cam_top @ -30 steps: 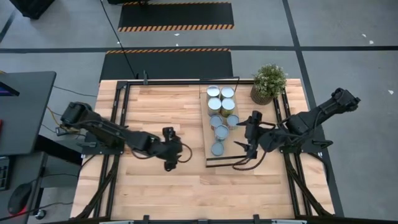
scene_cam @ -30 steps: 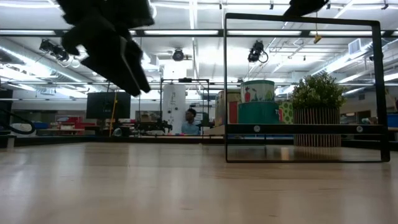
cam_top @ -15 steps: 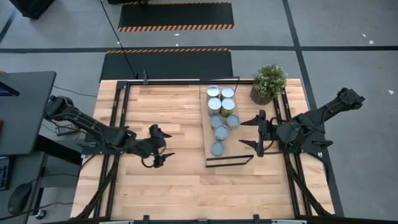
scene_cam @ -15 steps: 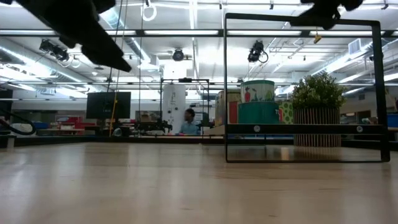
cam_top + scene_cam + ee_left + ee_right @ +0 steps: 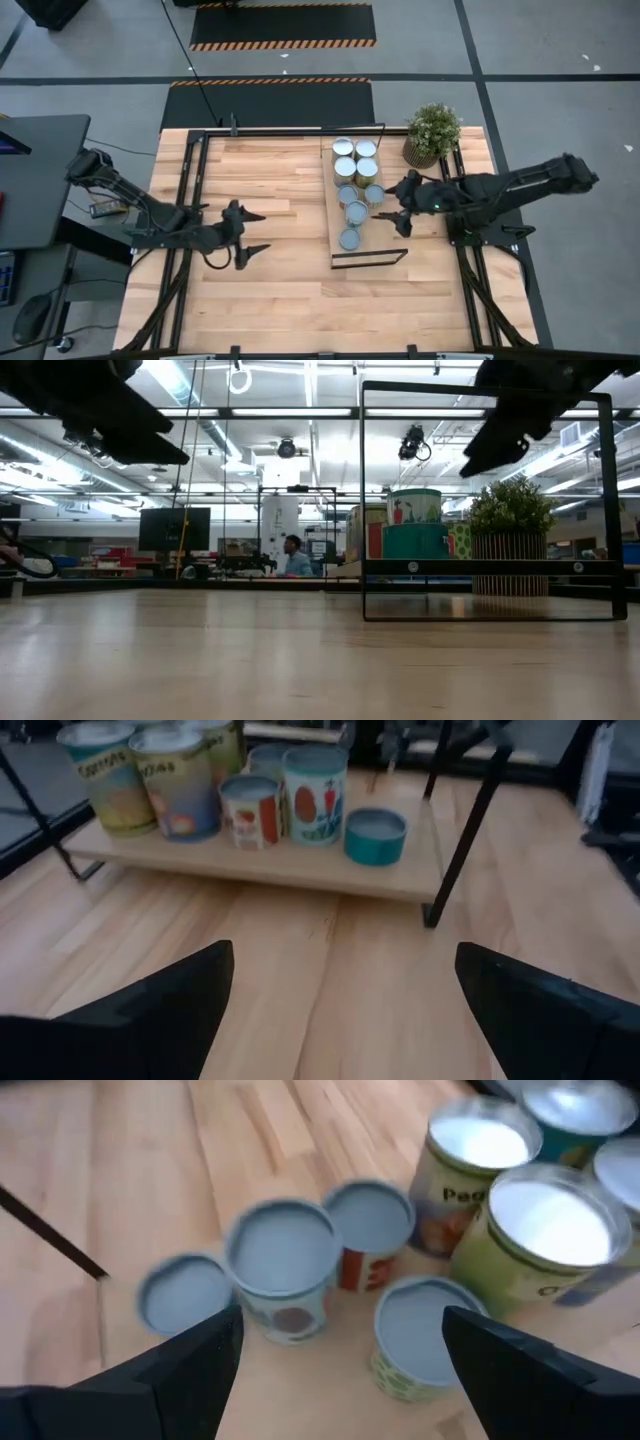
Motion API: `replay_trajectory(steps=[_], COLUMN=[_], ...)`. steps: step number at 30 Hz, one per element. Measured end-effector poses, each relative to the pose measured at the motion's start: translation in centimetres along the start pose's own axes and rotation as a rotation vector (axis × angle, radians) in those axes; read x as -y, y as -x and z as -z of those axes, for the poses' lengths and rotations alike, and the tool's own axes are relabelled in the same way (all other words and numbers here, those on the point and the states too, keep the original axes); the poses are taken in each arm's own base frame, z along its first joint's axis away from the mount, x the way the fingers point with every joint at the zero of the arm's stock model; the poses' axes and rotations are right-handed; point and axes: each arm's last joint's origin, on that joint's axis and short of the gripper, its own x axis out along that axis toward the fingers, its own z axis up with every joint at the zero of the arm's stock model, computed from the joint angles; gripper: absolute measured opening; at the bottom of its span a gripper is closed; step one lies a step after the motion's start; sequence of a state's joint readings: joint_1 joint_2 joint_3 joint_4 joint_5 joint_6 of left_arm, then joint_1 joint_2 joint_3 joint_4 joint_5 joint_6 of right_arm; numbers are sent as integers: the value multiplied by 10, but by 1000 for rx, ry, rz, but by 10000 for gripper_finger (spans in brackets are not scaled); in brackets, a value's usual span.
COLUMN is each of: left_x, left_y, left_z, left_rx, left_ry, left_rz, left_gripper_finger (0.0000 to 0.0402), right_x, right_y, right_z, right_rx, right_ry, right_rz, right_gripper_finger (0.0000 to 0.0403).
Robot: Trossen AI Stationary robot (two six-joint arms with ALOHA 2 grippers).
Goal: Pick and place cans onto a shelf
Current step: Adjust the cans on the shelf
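Observation:
Several cans (image 5: 356, 212) stand upright on the light-wood shelf (image 5: 335, 225), in a cluster from its far end to past its middle. They also show in the right wrist view (image 5: 285, 1270) and the left wrist view (image 5: 315, 790). My right gripper (image 5: 386, 205) is open and empty, above the shelf's right edge beside the middle cans; it also shows in its wrist view (image 5: 340, 1380). My left gripper (image 5: 252, 232) is open and empty over bare table left of the shelf, facing it; it also shows in its wrist view (image 5: 340, 1020). The shelf stands on the table on thin black wire legs (image 5: 465, 830).
A potted green plant (image 5: 432, 132) stands at the table's far right corner, beside the shelf's far end. Black frame rails (image 5: 190, 190) run along the table's left and right sides. Bare wood lies between my left gripper and the shelf (image 5: 300, 200).
My left gripper has drawn back toward the table's left edge, away from the shelf. My right gripper first pulled back toward the table's right edge, then came forward toward the cans and a little toward the far edge.

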State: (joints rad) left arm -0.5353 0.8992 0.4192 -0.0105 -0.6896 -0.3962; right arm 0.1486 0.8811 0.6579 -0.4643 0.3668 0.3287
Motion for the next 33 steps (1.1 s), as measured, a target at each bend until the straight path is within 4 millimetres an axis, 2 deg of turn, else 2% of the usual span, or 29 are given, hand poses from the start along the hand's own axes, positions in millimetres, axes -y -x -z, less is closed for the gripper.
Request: replay_trajectory(steps=[11,18,24,33], left_x=[-28,-49,-56,-64], left_y=[9,16,26,36], left_z=[23,45,42,45], left_rx=[227,313,363,365], left_ry=[57,110,92,94], left_rz=[53,46,39,30], left_gripper_finger=[387,387,383,343], right_x=[20,20,20,18], right_y=[-38,-55,-70,-80], right_z=[1,-4,-5,-8], right_rx=[-167,-225,-279,-268], right_ry=[-1,9,20,21], right_rz=[-16,-26,-11,-20], right_gripper_finger=[350,350,350,350])
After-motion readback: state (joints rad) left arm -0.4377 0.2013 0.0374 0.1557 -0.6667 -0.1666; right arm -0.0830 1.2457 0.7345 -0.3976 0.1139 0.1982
